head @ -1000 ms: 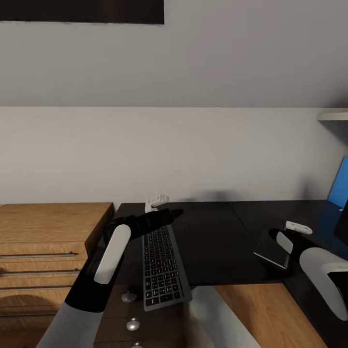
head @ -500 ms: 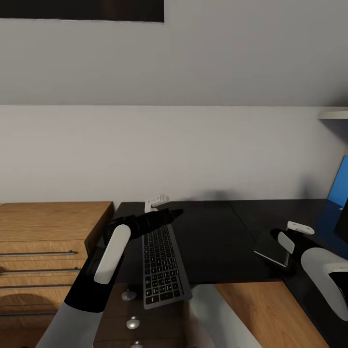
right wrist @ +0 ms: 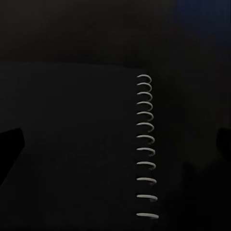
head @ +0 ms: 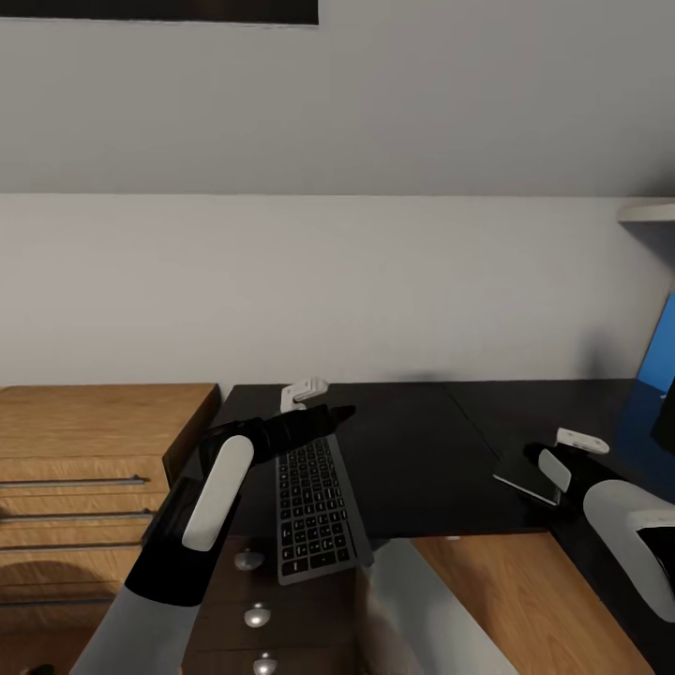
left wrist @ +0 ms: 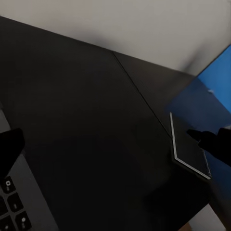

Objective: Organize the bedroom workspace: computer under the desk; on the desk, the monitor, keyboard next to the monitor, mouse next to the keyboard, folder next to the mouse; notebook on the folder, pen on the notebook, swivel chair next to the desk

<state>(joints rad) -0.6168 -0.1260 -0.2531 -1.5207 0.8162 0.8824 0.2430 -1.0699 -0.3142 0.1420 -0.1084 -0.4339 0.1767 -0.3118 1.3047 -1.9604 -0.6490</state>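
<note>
Over the black desk (head: pixel 422 469), the left jaws (head: pixel 323 412) are open and empty above the dark-keyed keyboard (head: pixel 317 511); right jaws' state unclear.

Home study corner in bedroom-type room, simulated render. Black L-shaped desk (head: pixel 422 469) against plain white wall (head: pixel 375 281). Keyboard (head: pixel 314 511) near desk's left end, overhanging front edge. Black spiral notebook (head: pixel 525 473) to right. Drawers with round silver knobs (head: pixel 249 561) under desk. Wooden chest (head: pixel 84 450) with bar handles at left. White shelf (head: pixel 649 212) at far right.
</note>
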